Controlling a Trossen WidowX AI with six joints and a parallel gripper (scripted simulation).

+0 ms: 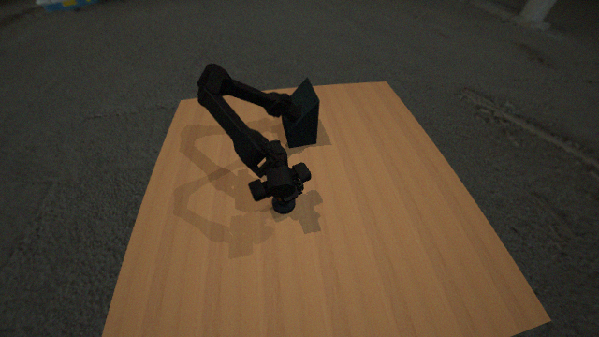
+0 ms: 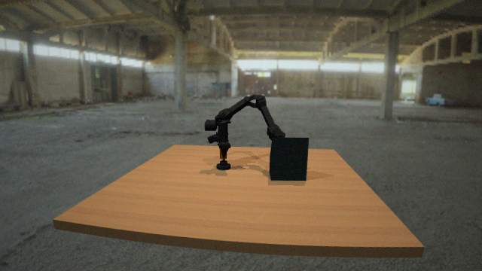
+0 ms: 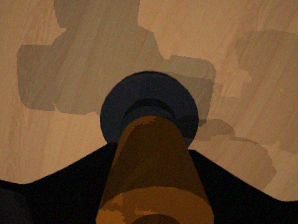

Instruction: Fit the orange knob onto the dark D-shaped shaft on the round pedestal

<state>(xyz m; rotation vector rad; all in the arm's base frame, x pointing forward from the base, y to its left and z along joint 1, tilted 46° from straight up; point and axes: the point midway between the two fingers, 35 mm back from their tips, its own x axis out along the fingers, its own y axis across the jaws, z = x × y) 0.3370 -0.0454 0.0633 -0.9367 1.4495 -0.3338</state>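
Over the round pedestal, pointing down with the gripper: clenched on the orange knob, upright and centred above the pedestal's raised middle. Seating on the shaft too hidden to tell. Underneath, placed on the wooden table, well apart from the dark slant-topped block.

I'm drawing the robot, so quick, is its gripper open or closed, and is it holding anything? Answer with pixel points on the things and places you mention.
Gripper (image 2: 223, 155) (image 3: 152, 153): closed on the orange knob (image 2: 221, 153) (image 3: 152, 160), above the round pedestal (image 2: 224, 166) (image 3: 147, 87).
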